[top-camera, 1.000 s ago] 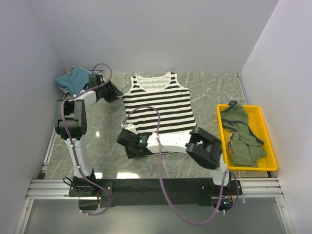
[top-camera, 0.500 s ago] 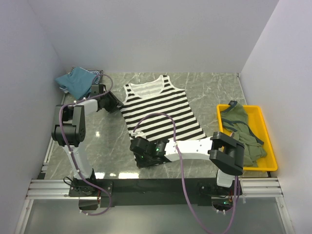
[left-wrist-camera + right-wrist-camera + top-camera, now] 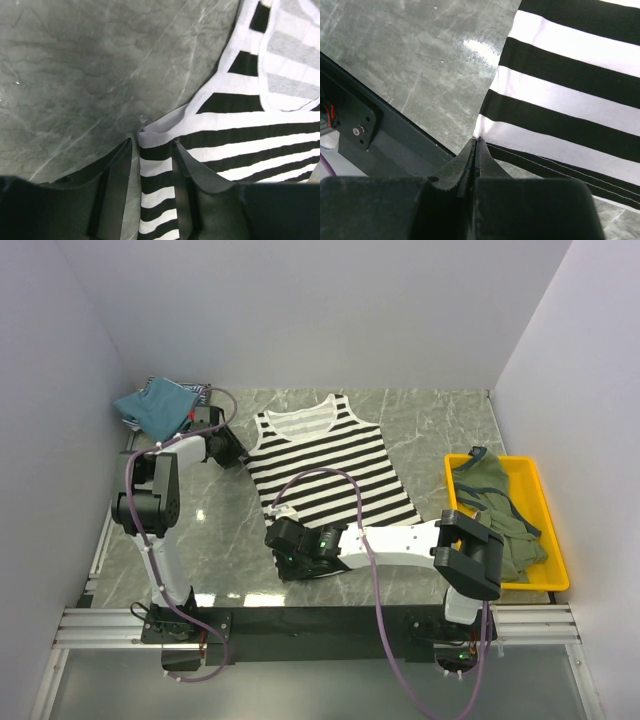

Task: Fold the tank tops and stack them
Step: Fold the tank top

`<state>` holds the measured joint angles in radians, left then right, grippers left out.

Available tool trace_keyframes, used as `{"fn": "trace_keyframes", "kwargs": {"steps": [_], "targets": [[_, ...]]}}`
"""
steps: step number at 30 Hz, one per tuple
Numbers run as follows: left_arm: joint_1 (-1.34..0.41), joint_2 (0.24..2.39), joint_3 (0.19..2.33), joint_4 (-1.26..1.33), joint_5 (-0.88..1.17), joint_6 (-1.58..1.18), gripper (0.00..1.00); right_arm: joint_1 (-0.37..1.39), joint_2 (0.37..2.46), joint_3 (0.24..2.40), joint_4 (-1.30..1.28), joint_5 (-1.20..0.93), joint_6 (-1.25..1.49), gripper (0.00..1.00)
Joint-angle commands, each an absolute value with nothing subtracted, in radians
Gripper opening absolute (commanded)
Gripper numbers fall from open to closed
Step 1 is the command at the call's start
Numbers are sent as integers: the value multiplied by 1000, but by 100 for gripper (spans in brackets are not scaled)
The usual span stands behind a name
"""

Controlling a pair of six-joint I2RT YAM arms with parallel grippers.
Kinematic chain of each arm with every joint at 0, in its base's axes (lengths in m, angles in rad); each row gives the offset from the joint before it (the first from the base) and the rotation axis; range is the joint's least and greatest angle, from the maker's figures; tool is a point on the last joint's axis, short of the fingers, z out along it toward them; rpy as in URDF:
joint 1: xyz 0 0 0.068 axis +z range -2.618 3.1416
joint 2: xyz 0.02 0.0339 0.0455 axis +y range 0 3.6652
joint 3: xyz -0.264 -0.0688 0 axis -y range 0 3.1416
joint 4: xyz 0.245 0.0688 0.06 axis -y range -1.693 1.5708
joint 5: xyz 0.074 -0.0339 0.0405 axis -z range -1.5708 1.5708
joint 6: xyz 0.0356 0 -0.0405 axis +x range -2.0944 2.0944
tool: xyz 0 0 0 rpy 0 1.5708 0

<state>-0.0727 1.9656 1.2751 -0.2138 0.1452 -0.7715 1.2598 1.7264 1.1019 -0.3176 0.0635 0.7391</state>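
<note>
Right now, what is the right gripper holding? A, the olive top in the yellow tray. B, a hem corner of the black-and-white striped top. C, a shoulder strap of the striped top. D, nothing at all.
B: in the right wrist view, the right gripper has its fingers pressed together on the hem corner of the black-and-white striped tank top, near the table's front edge.

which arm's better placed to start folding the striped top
Right: the right tool is shut on the black-and-white tank top at its near hem corner; the left tool straddles the armhole edge, jaws apart.
</note>
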Motion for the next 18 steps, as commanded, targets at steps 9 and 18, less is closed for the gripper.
{"fn": "trace_keyframes", "kwargs": {"steps": [9, 18], "targets": [[-97, 2040, 1339, -233, 106, -746, 31, 1266, 1661, 1137, -316, 74, 739, 0], [-87, 1976, 1371, -294, -46, -753, 1, 1266, 1664, 1164, -316, 20, 707, 0]]}}
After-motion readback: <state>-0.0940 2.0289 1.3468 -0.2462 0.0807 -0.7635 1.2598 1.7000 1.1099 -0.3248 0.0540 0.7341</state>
